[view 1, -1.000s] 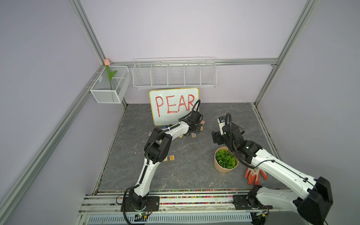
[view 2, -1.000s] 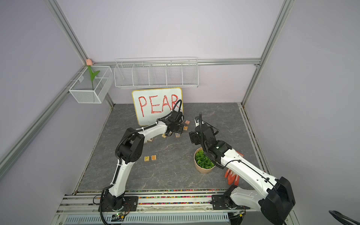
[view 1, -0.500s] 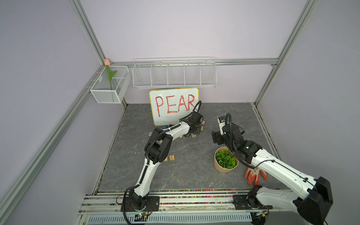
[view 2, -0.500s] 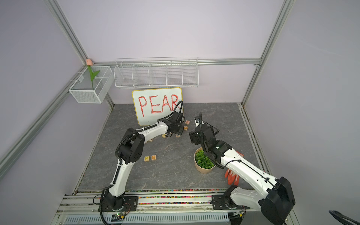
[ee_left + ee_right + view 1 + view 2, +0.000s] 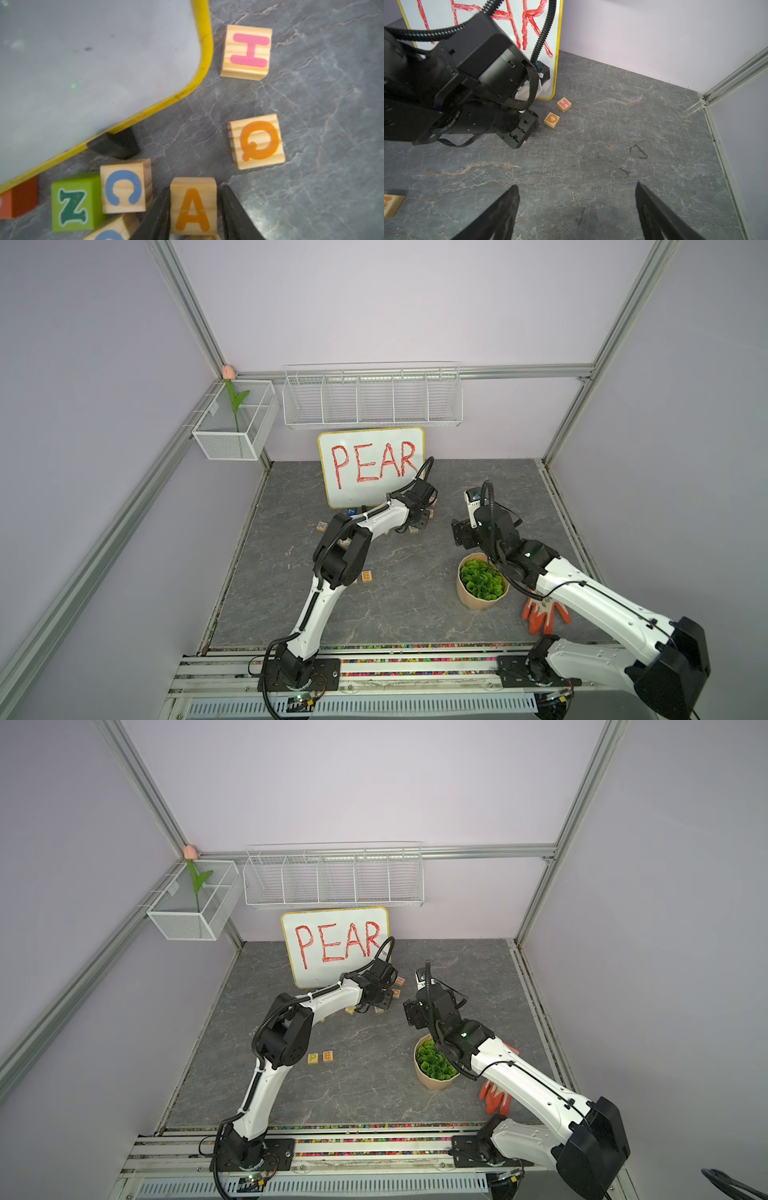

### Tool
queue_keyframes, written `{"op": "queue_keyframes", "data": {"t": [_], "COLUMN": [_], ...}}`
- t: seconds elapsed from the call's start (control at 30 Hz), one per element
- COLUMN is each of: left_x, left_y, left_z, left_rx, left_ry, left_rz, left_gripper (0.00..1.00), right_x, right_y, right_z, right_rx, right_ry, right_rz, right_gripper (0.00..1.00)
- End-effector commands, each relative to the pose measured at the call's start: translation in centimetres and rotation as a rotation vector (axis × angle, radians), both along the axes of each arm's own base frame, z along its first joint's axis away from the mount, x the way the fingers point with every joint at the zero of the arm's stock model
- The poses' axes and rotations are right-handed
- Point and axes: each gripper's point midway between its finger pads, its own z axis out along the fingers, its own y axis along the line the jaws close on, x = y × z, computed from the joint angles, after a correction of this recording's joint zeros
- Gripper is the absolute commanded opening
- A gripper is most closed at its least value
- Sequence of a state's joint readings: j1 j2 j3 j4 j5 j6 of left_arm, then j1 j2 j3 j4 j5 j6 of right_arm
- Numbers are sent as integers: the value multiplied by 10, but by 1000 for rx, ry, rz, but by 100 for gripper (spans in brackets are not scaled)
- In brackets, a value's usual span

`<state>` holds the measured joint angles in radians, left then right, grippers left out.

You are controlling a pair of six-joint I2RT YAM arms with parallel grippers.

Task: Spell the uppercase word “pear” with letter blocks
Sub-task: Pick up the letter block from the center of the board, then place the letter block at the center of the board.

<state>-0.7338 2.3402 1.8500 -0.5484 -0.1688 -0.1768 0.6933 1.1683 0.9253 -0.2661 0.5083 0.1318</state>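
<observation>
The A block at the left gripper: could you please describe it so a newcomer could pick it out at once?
Find the white board with red PEAR; letter blocks lie at its yellow-edged corner. The A block sits between the left gripper's black fingers, by the C block. It alone shows an orange A; the Q block, also orange, lies apart.

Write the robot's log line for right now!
left gripper: closing on A block | right gripper: open, empty | P block, E block: side by side
</observation>
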Motion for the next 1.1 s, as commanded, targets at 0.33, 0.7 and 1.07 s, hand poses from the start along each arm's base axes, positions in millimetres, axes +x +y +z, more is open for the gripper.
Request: {"op": "queue_keyframes", "data": {"t": [0.33,0.7,1.07], "left_x": [2,-49,-152], "left_y": [-5,54,109], "left_z": [74,86,59], "left_rx": [-138,-119,-216], "left_ry": [-89,-24,182], "left_rz": [78,243,403], "left_gripper": [30,29,28], "right_x": [-1,3,8], "right_y": [-3,37,80], "right_z": [-1,2,1], "right_rx": [24,119,191], "right_ry": [1,3,32], "right_rz": [-15,145,294], "right_gripper": [89,89,89]}}
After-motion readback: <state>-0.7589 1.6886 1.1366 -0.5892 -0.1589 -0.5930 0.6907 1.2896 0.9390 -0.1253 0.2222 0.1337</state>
